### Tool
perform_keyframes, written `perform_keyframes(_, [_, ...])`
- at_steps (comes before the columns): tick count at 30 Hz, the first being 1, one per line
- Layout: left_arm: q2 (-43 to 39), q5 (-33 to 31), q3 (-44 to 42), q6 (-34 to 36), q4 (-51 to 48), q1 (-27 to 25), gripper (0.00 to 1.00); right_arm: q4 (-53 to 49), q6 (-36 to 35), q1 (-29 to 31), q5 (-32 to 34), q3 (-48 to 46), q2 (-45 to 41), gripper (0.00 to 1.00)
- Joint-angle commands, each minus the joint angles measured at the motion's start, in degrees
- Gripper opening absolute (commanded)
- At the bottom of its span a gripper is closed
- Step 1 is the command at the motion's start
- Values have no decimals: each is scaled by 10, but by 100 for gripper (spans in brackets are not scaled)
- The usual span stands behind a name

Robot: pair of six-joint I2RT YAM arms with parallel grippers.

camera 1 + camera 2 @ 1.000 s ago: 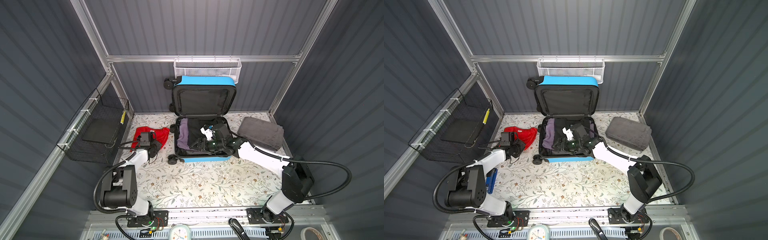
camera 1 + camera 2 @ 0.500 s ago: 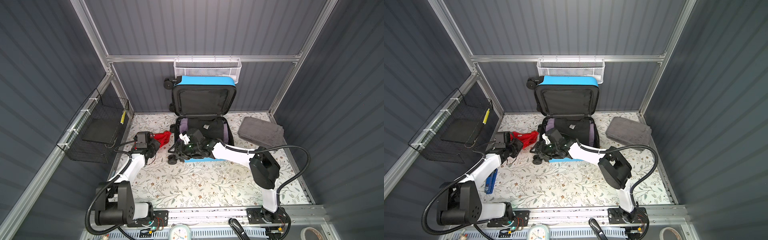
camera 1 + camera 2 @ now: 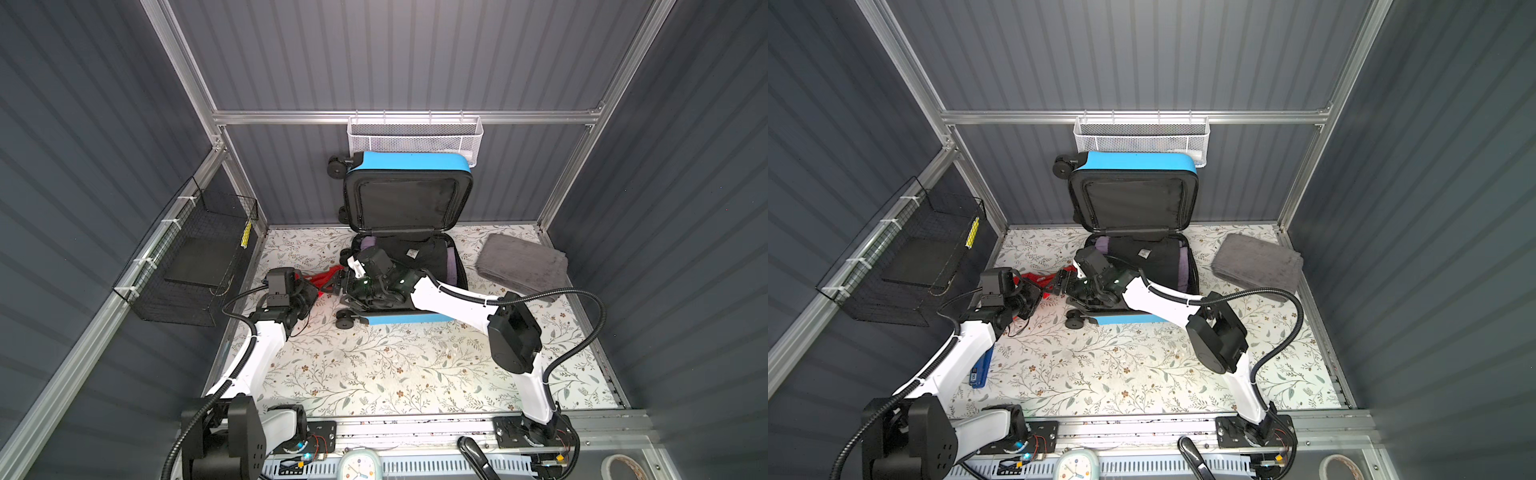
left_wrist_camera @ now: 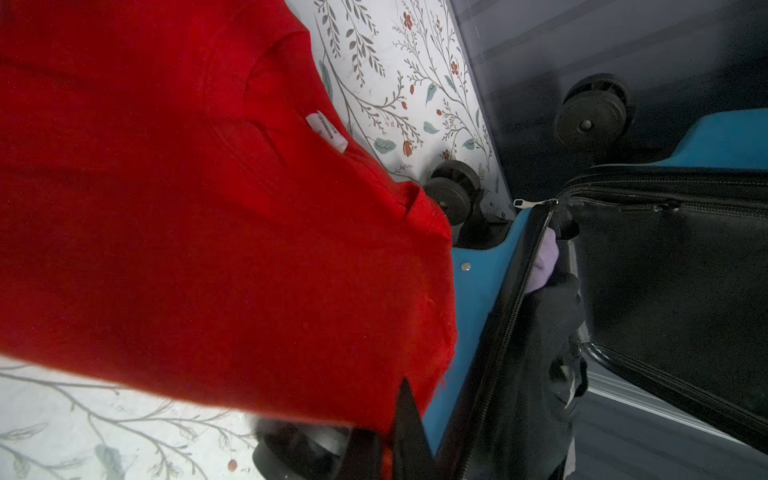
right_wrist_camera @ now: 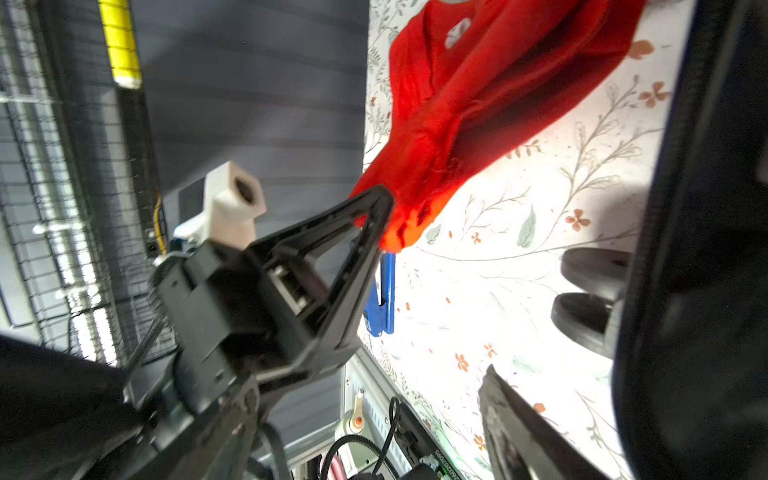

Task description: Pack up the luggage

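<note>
Luggage [image 3: 409,164]: bright blue hard shell, open at the back middle of your bench [image 3: 395,365]. Its lid stands upright against the rear wall under the white mesh basket [image 3: 415,139], and its base lies flat with black and purple clothing inside. Red garment [image 3: 328,276]: just beside the luggage's wheel end, bunched. Your left hand [image 3: 314,286]: clamped on one end of the red garment, seen plainly in the right wrist view. Your right hand [image 3: 347,284]: over the luggage's wheel-side rim, near the left hand; its fingers are wide apart. Grey towel [image 3: 521,266]: folded, on the bench right of the luggage, apart from it. Black wire basket [image 3: 195,266]: on the left wall.
</note>
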Motion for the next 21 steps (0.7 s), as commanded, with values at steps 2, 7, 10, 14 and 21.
perform_keyframes(2, [-23, 21, -8, -11, 6, 4, 0, -33, 1, -7, -2, 26, 31, 84])
perform_keyframes(7, [-34, 32, -18, -19, 14, 4, 0, -45, 2, -17, -14, 55, 57, 85])
perform_keyframes(10, [-42, 35, -27, -24, 18, 3, 0, -50, 3, -22, -17, 72, 71, 86])
perform_keyframes(14, [-55, 44, -42, -33, 32, 4, 0, -67, 2, -27, -27, 103, 94, 88])
perform_keyframes(21, [-80, 50, -39, -36, 44, 4, 0, -74, 3, -27, -32, 123, 110, 89])
